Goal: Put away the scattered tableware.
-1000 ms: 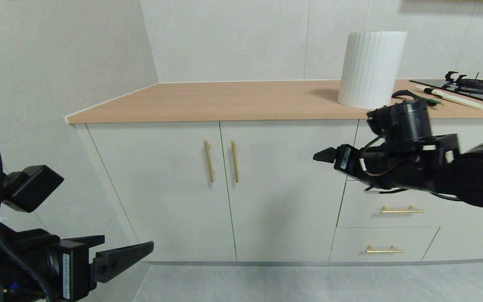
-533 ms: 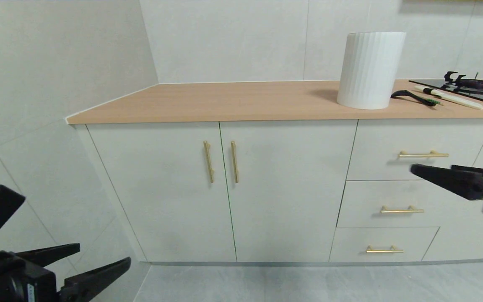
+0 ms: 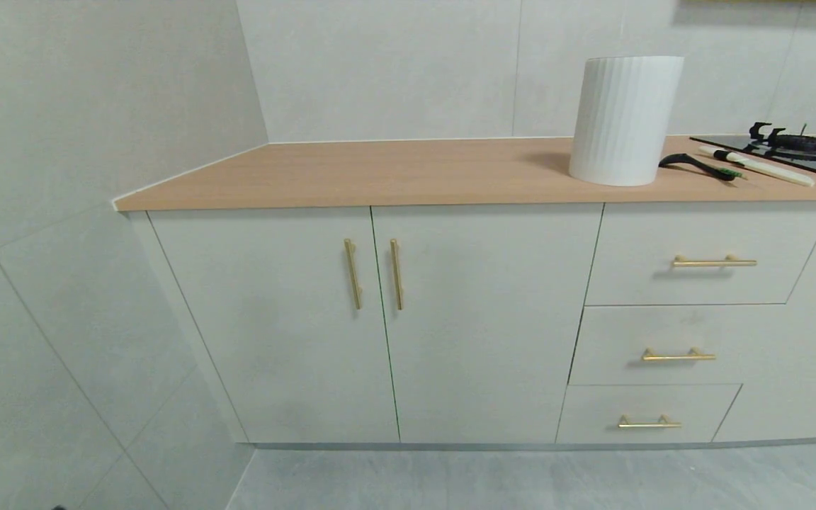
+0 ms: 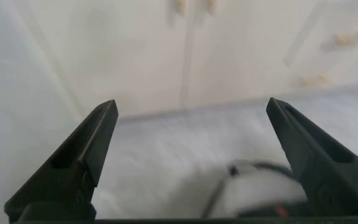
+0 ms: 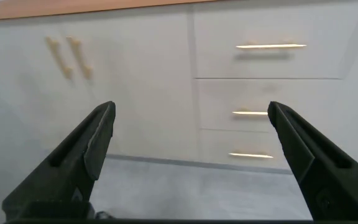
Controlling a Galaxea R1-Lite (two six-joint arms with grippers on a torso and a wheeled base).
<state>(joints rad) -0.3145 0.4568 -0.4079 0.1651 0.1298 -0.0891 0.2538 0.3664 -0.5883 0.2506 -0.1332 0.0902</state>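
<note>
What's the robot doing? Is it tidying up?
It isn't holding anything right now. The left pincer and the right pincer are both open and empty, facing the closed cabinet. Up on the counter, a black-handled utensil and a long white utensil lie beside a tall white holder, not yet put away.

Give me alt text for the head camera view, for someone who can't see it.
A wooden countertop carries a tall white ribbed container, with a black utensil and a long pale utensil lying beside it, by the black hob on the right. Below are two shut cabinet doors with gold handles and, right of them, three shut drawers.
</note>
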